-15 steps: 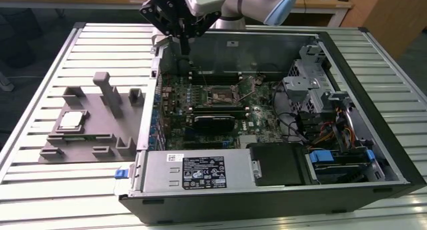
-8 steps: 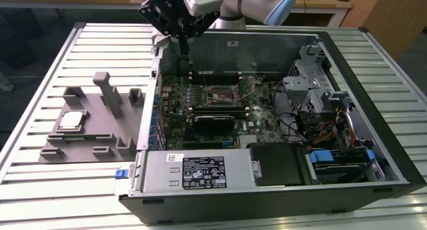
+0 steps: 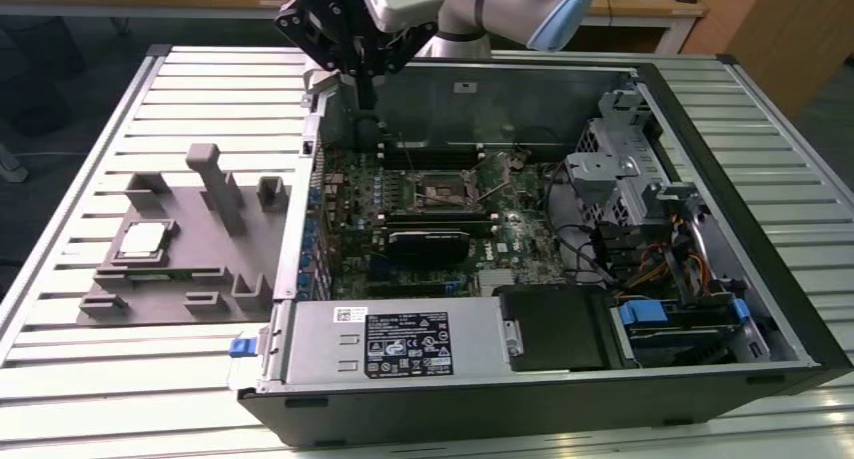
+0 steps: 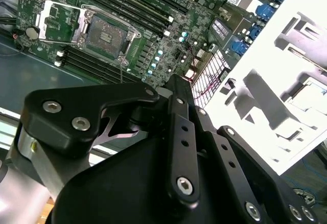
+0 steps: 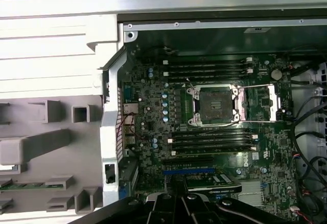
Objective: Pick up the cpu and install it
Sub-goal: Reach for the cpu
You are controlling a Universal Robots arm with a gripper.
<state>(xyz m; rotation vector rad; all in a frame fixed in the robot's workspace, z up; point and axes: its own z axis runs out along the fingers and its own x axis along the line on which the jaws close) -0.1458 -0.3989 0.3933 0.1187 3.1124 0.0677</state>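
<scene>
Exterior view has my gripper (image 3: 363, 99) hanging over the open computer case (image 3: 534, 99), well apart from the cpu (image 3: 143, 241), which lies flat on the grey holder (image 3: 160, 289) at that view's left. My grip is closed, with nothing in it. The cpu looks light, stiff, slick-topped and probably delicate; I judge its thin edges the place to hold.

arm (image 3: 534, 9): silver-grey, pale blue joint cap; hand (image 4: 175, 88): black links, silver screws

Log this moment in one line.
cpu: on grey holder, unpicked | gripper: above case edge | socket: open, empty
</scene>
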